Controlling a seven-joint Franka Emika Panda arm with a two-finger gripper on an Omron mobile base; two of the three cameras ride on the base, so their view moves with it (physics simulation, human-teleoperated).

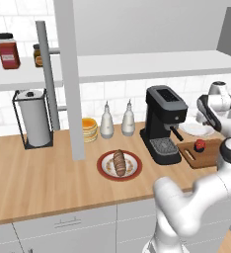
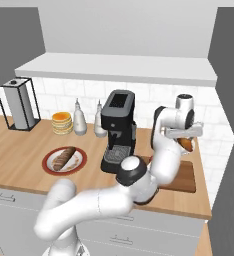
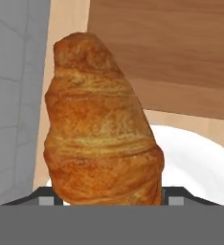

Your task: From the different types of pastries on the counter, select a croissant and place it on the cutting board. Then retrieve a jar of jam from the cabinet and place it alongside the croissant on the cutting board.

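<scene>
Wood-grain, light brown, the counter (image 1: pixel 48 173) spans the lower half of the left base view under a white tiled wall. At its right edge lies the flat dark-brown cutting board (image 1: pixel 206 157), carrying a small dark cupcake with a red top. Flaky and golden, the croissant (image 3: pixel 99 129) fills the hand view's centre, clamped between the gripper (image 2: pixel 185 138) fingers above a white plate (image 3: pixel 200 162).

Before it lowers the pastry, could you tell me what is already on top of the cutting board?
A small dark cupcake with a red top stands on the cutting board. The robot's arm covers the board's right part, so that area cannot be checked.
</scene>
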